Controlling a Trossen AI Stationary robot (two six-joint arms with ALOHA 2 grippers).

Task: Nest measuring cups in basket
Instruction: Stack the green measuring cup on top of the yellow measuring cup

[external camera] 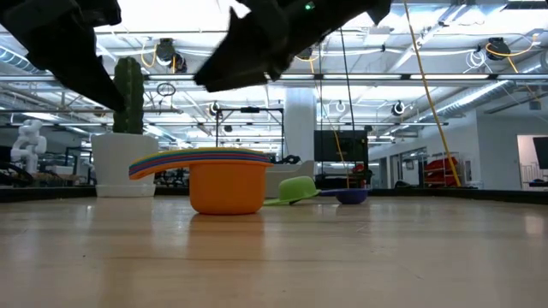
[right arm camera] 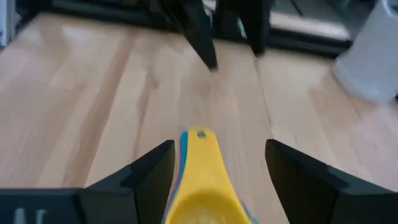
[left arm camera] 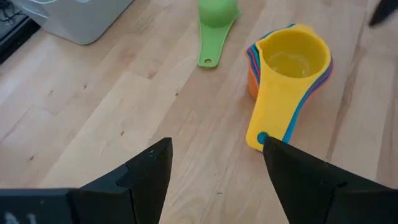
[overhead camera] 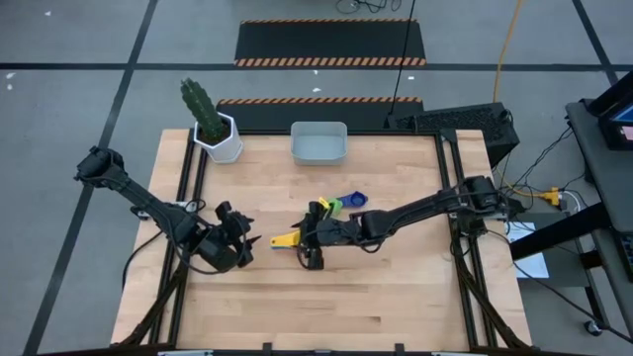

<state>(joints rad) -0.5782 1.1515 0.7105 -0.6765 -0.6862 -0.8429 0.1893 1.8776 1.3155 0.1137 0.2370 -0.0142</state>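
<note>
A nested stack of measuring cups (overhead camera: 287, 238) stands on the table, with an orange cup at the bottom (external camera: 227, 186) and a yellow one on top (left arm camera: 292, 59). Their handles fan toward the left arm. A green cup (overhead camera: 331, 205) and a dark blue cup (overhead camera: 354, 199) lie apart, beyond the stack. The pale basket (overhead camera: 317, 142) sits at the far edge. My right gripper (right arm camera: 219, 146) hovers open above the stack (external camera: 248, 60), its fingers on either side of the yellow handle (right arm camera: 199, 162). My left gripper (left arm camera: 217, 146) is open and raised, just short of the handle ends (overhead camera: 247, 240).
A white hexagonal pot with a cactus (overhead camera: 218, 133) stands at the far left corner, left of the basket. The green cup (left arm camera: 217, 12) lies mouth down between the stack and the basket (left arm camera: 81, 18). Bare wood stretches along the near side (overhead camera: 326, 307).
</note>
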